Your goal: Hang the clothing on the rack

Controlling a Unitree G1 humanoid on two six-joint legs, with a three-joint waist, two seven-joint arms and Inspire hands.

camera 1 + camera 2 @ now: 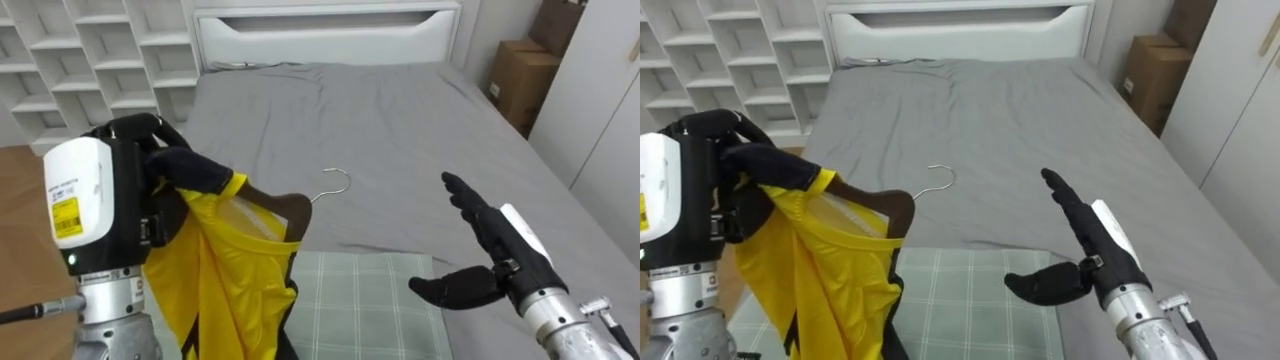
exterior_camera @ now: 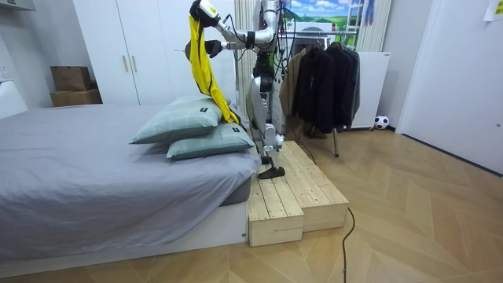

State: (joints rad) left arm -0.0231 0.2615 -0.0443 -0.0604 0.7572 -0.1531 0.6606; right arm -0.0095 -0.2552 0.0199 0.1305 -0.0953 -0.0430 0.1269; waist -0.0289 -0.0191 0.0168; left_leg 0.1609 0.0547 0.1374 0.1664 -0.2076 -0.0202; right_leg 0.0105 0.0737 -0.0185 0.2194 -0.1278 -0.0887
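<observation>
Dangling above pillow (image 1: pixel 370 300) and bed (image 1: pixel 400 130): yellow garment (image 1: pixel 230 270).

We count one yellow garment (image 1: pixel 225 270) and one wooden hanger (image 1: pixel 296 207) inside it. There is one grey bed (image 2: pixel 78 173), and on it we count two checked pillows (image 2: pixel 177 119), stacked. Two cardboard boxes (image 2: pixel 71 79) sit one on the other near the bed's head. Beside the bed we count two wooden platforms (image 2: pixel 275 204), side by side. One clothes rack (image 2: pixel 336 145) holds dark jackets (image 2: pixel 314 79), too bunched for us to count. We see one ball (image 2: pixel 381 122) and one white cubby shelf (image 1: pixel 100 50).
</observation>
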